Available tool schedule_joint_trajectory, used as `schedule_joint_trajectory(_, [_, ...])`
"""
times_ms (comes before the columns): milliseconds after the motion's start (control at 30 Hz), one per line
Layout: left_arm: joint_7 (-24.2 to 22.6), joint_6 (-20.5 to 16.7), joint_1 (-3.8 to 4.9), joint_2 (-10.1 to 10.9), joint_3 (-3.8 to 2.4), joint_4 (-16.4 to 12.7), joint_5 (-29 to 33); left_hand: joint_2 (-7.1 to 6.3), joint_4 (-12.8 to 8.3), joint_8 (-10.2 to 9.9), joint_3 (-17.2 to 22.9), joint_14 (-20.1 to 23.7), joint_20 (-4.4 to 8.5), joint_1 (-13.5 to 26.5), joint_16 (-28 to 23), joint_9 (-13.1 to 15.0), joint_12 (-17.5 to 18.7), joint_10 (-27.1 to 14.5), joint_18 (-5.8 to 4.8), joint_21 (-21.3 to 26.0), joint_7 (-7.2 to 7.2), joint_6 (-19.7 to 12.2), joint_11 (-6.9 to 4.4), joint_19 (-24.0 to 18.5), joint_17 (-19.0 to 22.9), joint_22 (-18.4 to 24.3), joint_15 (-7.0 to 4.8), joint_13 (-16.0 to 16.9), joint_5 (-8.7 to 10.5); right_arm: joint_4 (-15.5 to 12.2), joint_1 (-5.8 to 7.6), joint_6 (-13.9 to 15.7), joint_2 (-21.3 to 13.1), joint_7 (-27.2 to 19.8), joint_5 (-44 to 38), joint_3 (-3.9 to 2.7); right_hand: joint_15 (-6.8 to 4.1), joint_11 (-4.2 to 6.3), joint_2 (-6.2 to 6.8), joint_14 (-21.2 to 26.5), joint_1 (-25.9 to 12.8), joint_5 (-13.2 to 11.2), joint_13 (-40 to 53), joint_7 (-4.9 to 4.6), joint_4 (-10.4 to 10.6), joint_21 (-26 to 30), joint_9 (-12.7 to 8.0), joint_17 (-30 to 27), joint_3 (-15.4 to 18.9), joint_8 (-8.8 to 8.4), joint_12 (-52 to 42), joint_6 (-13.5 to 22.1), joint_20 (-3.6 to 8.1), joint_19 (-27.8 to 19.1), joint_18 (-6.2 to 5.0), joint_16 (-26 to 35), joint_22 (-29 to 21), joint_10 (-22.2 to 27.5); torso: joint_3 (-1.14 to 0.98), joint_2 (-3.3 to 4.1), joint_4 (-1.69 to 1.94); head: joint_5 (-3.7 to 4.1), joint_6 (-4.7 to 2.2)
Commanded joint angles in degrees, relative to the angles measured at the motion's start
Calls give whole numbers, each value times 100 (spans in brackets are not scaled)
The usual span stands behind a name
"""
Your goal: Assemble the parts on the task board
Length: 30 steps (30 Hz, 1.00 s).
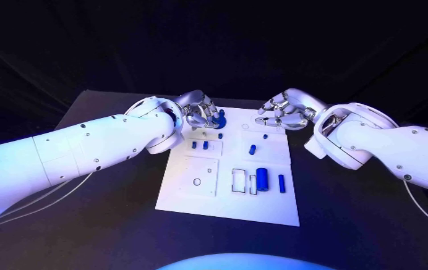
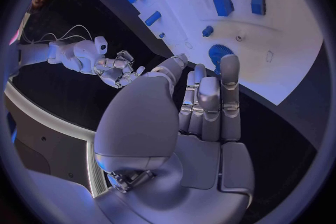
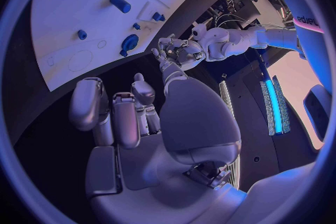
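The white task board point(image 1: 227, 205) lies mid-table. My left hand point(image 1: 203, 114) hovers over its far left corner, fingers bent with their tips just short of a blue gear point(image 2: 219, 53) standing on the board; it holds nothing. At the far right edge my right hand point(image 1: 284, 114) hangs with loosely bent fingers, nothing in it. On the board point(image 2: 280, 56) are two small blue blocks point(image 1: 201, 144), small pegs point(image 1: 220, 136) point(image 1: 265, 137), a short cylinder point(image 1: 252, 149), a large cylinder point(image 1: 261, 178) and a thin rod point(image 1: 281, 183). The right wrist view shows the gear point(image 3: 129, 43) apart from the left hand point(image 3: 175, 53).
Black table point(image 1: 107, 220) surrounds the board on all sides. Empty rectangular and round recesses point(image 1: 239, 180) mark the board's near half. White cables point(image 1: 54, 196) trail under my left arm at the table's left side.
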<state>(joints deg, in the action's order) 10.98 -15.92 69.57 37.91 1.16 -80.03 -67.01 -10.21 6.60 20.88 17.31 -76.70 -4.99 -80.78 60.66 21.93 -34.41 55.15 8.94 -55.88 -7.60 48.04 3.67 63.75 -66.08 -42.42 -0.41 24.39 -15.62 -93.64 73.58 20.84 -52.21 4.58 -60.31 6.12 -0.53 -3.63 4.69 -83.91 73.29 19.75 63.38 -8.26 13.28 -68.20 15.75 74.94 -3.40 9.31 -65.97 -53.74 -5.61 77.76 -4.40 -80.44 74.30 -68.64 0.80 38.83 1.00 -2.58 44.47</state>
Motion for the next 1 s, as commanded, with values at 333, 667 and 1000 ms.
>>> schedule_joint_trajectory(333, [-428,160,-47,-354,77,381,-1442,-188,50,-505,148,252,-67,-137,-594,-590,767,-253,83,138,59,355,127,-16,944,84,112,-808,-23,7,-9,30,13,-40,-24,1,-31,22,-31,-268,64,70,-195,8,-14,102,1,12,38,30,165,29,25,-46,-84,68,-48,144,12,14,-15,36,-26])
schedule_joint_trajectory(667, [-100,952,-124,-547,102,550,-1764,-185,131,-771,-115,47,-111,-121,-194,-855,1063,-153,9,-237,45,680,159,242,1043,-387,129,-1183,-18,8,-15,40,18,-49,-24,1,-31,21,-33,-259,67,77,-224,8,-13,139,1,-24,41,31,195,30,25,-64,-92,95,-72,169,17,14,-19,74,-27])
schedule_joint_trajectory(1000, [-1,1061,-153,-673,94,704,-1796,-147,175,-864,-197,-38,-98,-129,20,-944,1131,-32,-33,-446,10,806,137,385,1037,-641,111,-1303,-20,-4,-28,51,7,-51,-24,1,-31,20,-34,-254,67,79,-229,8,-11,160,0,-44,43,32,201,31,25,-75,-96,110,-86,174,12,13,-14,97,-33])
